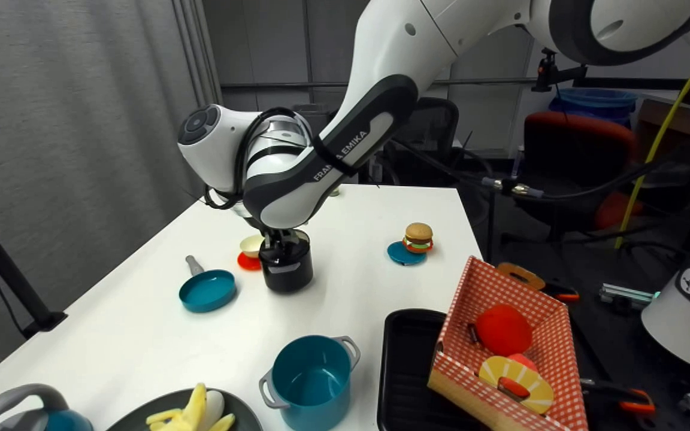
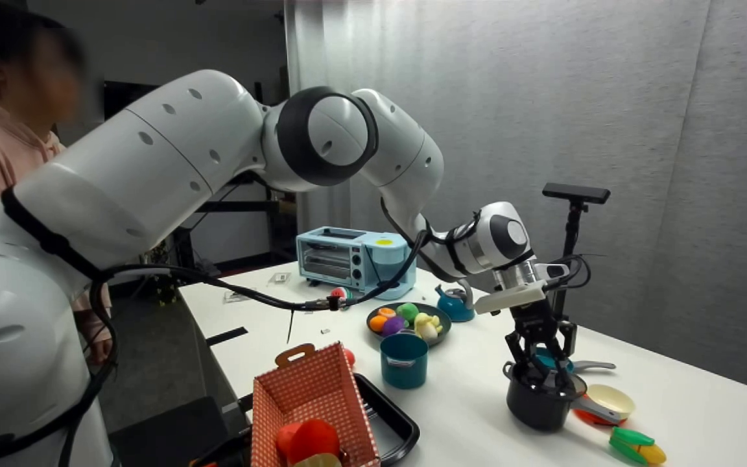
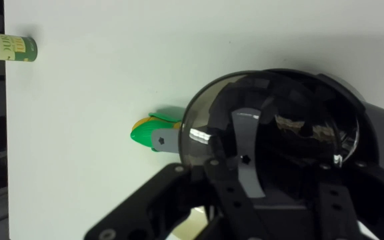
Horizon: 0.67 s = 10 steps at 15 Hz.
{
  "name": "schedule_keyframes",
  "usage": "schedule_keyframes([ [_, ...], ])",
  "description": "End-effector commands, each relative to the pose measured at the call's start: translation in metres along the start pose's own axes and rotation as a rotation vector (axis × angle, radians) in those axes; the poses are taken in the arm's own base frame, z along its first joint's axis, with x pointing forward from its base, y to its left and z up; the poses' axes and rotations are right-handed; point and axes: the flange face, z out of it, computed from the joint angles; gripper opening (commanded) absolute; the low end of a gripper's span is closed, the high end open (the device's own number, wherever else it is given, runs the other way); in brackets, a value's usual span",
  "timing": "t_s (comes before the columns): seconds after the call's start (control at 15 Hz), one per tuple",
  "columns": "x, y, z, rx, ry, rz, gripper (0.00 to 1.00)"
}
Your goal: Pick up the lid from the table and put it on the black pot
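Observation:
The black pot [image 1: 287, 274] stands upright on the white table; it also shows in an exterior view [image 2: 537, 405] and at the right of the wrist view [image 3: 367, 146]. The lid [image 3: 208, 110] is a smoky, see-through disc with a grey strip handle. In the wrist view it lies over the pot's mouth, shifted to one side, its rim reaching past the pot's edge. My gripper [image 3: 268, 160] is above it with its fingers apart, the strip between them, nearer one finger. It points down at the pot in both exterior views [image 1: 279, 239] [image 2: 547, 373]. Finger contact is unclear.
Beside the pot are a teal pan [image 1: 207, 291], a cream bowl [image 2: 610, 399] on a red disc, and toy corn [image 2: 636, 446]. A teal pot [image 1: 315, 383], a black tray [image 1: 408, 371] and a red checked basket [image 1: 456, 335] stand nearer the robot's base.

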Motion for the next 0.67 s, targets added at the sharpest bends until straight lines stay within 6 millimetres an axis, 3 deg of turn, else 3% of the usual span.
schedule_keyframes([
  [0.0, 0.01, 0.0, -0.001, -0.029, -0.008, -0.026, 0.63],
  [0.33, 0.01, 0.002, -0.007, -0.041, -0.009, -0.022, 0.99],
  [0.6, 0.007, 0.005, -0.013, -0.039, 0.001, -0.015, 1.0],
])
